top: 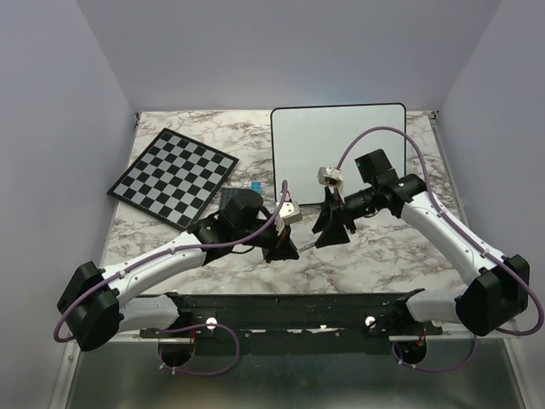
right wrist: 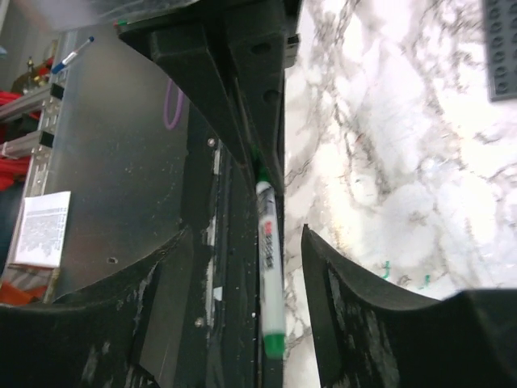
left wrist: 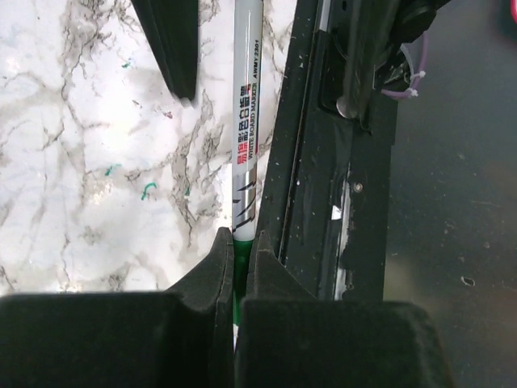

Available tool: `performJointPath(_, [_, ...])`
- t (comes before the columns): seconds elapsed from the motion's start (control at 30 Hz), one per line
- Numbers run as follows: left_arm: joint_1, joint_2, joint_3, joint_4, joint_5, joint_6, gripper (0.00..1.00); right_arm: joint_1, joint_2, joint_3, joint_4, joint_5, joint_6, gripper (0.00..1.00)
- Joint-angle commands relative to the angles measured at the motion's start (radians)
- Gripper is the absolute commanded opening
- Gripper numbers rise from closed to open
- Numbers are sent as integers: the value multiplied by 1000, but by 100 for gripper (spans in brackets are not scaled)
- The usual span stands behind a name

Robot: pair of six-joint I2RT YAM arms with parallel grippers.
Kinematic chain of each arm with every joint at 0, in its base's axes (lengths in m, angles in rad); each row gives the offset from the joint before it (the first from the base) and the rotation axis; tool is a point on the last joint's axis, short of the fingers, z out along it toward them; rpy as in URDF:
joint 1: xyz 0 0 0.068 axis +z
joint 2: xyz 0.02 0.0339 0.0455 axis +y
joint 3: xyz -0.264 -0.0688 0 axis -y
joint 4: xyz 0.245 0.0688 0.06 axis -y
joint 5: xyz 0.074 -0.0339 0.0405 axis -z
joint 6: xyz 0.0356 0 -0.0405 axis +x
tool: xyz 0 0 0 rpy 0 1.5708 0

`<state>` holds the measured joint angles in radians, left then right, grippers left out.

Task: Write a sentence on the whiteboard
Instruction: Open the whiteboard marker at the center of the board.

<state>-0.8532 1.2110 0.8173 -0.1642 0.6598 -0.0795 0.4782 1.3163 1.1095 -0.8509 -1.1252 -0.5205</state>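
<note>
Top external: whiteboard (top: 341,145) at the far side of the marble table (top: 400,256), right of centre, black frame all round, face reading plain white from this height. Chessboard (top: 173,176) well to its left, turned at an angle. Small dark studded plate (top: 251,187) between the two boards.

Both arms reaching inward, meeting just in front of the whiteboard's near edge. Left end effector (top: 281,249) and right end effector (top: 330,230) close beside each other, tips pointing inward toward each other.

Left wrist: left end effector clamped tight on a marker (left wrist: 245,121), white barrel printed "WHITE BOARD MARKER", green section pinched between the pads. Barrel running straight out from the fingers, along the line where the marble meets the black mounting rail (left wrist: 323,202). A few short green marks (left wrist: 147,191) on the marble left of the barrel. One dark finger of the other arm at upper left.

Right wrist: right end effector open, one finger on each side of the marker, gap visible on both sides, no contact seen. Marker's green end (right wrist: 273,343) nearest the camera, far end gripped in the left arm's black fingers.
</note>
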Motion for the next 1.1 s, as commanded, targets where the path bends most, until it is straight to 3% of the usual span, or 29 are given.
performJointPath(0.0, [-1, -113, -104, 204, -40, -144, 0, -73, -43, 26, 55, -148, 71, 67])
performJointPath(0.2, [-1, -200, -207, 409, -120, -258, 0, -90, -60, 49, 96, -182, 85, 74])
performJointPath(0.47, [-3, -206, -254, 647, -227, -387, 0, -89, -97, -59, 508, -174, 476, 73])
performJointPath(0.67, [-4, -163, -254, 752, -264, -436, 0, -38, -81, -65, 608, -143, 576, 68])
performJointPath(0.9, [-10, -145, -257, 785, -269, -448, 0, -33, -71, -60, 682, -153, 649, 50])
performJointPath(1.07, [-12, -154, -279, 845, -299, -480, 0, -33, -65, -89, 753, -166, 729, 45])
